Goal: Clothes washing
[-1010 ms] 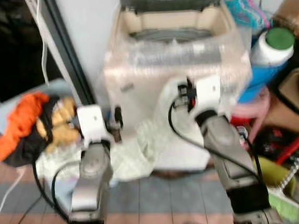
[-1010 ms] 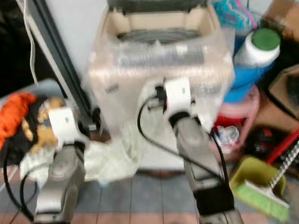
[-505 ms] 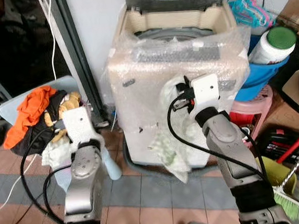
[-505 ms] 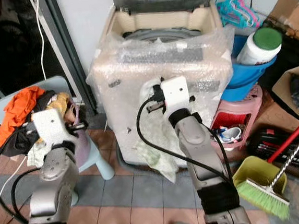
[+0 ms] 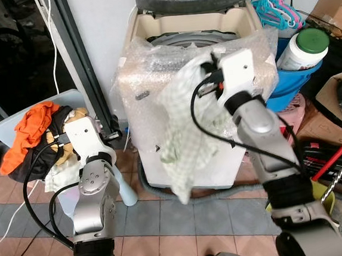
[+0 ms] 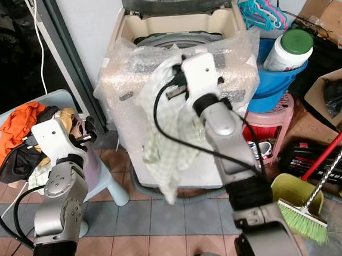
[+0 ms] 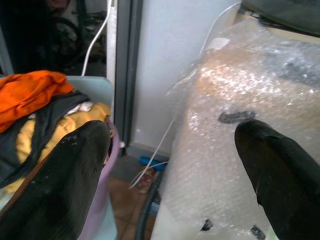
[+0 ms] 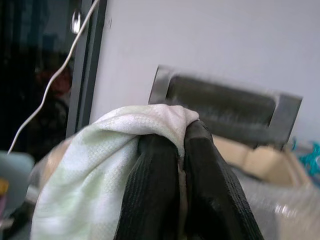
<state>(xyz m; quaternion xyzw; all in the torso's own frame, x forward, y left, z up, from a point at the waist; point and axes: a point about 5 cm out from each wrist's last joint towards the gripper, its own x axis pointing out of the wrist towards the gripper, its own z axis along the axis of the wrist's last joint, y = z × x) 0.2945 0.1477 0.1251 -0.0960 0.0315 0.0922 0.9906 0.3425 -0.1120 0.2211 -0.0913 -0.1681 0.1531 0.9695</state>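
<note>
Lifting higher should come first — the cloth (image 5: 186, 132) hangs long and vertical from the clenched right gripper (image 8: 175, 150), its tail low before the washer (image 5: 195, 33), well below the rim. Carry it far over the drum, then release. Left gripper (image 7: 175, 165) gapes, empty, near the pile (image 5: 34, 137).

The left hand (image 7: 170, 185) has its two black fingers (image 7: 55, 185) spread wide apart, with nothing between them. Past one finger lies a heap of clothes: an orange garment (image 7: 27, 92) on top, a dark one (image 7: 47, 117) and a yellow one (image 7: 75, 125) beneath it, resting in a purple tub on a pale blue seat (image 7: 92, 87). Past the other finger stands a washing machine wrapped in bubble wrap (image 7: 240, 150). A white cable (image 7: 150, 162) hangs down the grey wall (image 7: 170, 65) between them
</note>
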